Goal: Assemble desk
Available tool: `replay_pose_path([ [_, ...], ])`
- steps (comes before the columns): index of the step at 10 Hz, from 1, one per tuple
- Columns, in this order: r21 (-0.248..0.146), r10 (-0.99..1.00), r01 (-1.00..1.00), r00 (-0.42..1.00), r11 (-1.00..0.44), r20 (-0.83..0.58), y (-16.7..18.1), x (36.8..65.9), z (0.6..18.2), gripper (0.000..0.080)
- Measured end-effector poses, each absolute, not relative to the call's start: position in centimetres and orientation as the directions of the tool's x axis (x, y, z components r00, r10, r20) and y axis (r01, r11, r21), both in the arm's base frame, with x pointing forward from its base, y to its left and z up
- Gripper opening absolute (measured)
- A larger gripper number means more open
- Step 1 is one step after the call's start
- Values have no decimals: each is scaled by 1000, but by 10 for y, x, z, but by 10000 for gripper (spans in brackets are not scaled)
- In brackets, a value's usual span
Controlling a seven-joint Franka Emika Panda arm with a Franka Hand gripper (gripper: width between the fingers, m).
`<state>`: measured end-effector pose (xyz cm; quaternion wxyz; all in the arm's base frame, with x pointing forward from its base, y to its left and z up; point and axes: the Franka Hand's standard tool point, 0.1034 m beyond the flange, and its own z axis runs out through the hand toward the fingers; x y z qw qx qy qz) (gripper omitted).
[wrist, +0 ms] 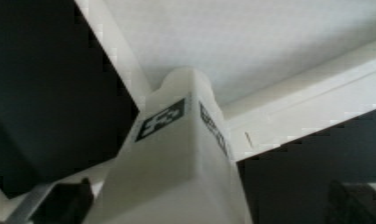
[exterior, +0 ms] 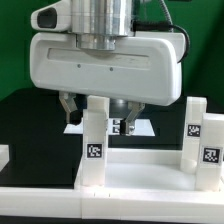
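In the exterior view, the tabletop (exterior: 130, 165) is seen lying on the dark counter (exterior: 25, 115) with its rim up, and legs are already standing in it: two legs (exterior: 95, 140) near the middle of the picture, one behind the other, two more at the exterior view's right (exterior: 195, 125) (exterior: 211, 150). The claw (exterior: 97, 110) hangs just behind the top of one of the middle legs, with its fingers spread apart and nothing pinched between them, so it looks like a leg-fitting step is in hand, with that leg standing in its socket and let go. In the wrist view, the same leg (wrist: 167, 150) is seen end-on, tag facing the camera, with a dark fingertip (wrist: 60, 200) just beside it and the tabletop's rim (wrist: 256, 60) running behind. Whether the leg is fully seated can't be told. Next, probably a straight lift clear is called for, without knocking the leg, then a fetch of any remaining leg.
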<state>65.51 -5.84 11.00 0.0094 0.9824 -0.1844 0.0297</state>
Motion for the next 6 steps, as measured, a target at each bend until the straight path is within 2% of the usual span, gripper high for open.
replay_pose_path([
  [4, 41, -58, -61, 997, -997, 54, -61, 655, 110, 648],
  [5, 43, -29, -32, 998, -999, 53, -62, 655, 110, 618],
  [6, 43, -30, -32, 998, -999, 53, -63, 655, 110, 483],
])
